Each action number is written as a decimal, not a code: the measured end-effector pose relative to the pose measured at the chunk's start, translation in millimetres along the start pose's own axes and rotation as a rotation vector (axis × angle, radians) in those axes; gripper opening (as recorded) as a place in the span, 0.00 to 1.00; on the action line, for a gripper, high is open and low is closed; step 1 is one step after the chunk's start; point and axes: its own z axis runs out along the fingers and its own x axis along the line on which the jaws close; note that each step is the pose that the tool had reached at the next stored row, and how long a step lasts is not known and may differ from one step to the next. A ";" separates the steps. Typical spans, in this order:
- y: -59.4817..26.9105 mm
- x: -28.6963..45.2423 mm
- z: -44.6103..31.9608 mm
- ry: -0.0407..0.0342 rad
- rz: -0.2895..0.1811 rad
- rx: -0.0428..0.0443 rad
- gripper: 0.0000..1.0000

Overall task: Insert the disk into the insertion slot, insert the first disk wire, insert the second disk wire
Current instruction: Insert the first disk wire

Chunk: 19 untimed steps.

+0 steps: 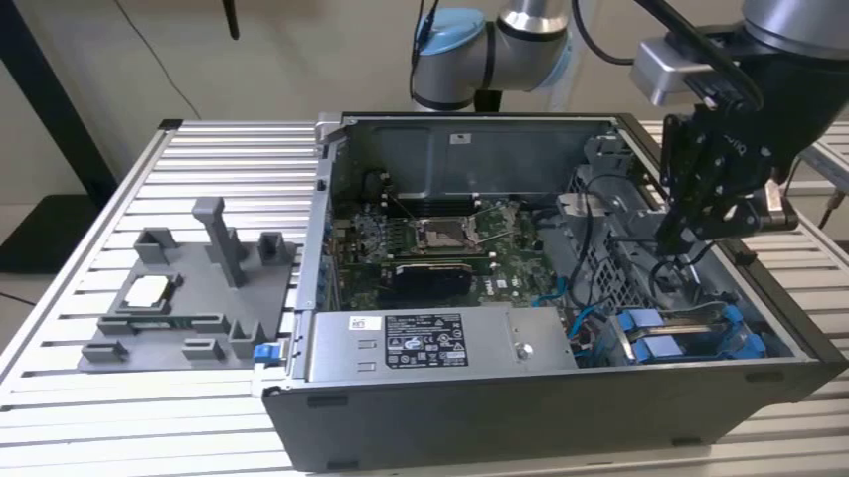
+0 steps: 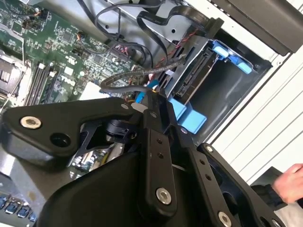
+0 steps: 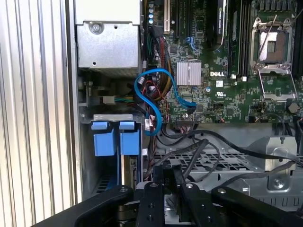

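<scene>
The disk stands on edge in the insertion slot of the grey drive cage. Its blue frame shows at both ends. In the exterior view its blue frame sits at the case's front right corner. In the first wrist view two blue tabs mark the bay. My gripper hangs inside the case above the cage. In the second wrist view the gripper looks shut on the connector end of a dark disk wire, close to the disk's rear edge. In the first wrist view its fingers stand near together.
A large grey labelled power-supply box lies along the case's front. The motherboard fills the middle, and a looped blue cable and black cables crowd the cage. A grey fixture sits on the slatted table. A person's hand is beside the case.
</scene>
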 end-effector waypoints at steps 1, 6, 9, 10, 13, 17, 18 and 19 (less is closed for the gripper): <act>0.0 0.0 0.3 0.0006 0.000 0.0001 0.19; 0.1 0.2 2.0 0.0077 0.000 0.0001 0.19; -0.6 0.2 3.2 0.0149 -0.001 -0.0013 0.19; -1.1 0.2 3.7 0.0177 -0.001 -0.0022 0.19; -3.4 0.2 5.3 0.0252 -0.001 -0.0070 0.19; -7.2 0.3 7.4 0.0342 -0.001 -0.0147 0.19; -8.1 0.3 7.9 0.0366 -0.001 -0.0165 0.19; -9.4 0.4 8.5 0.0386 -0.001 -0.0190 0.19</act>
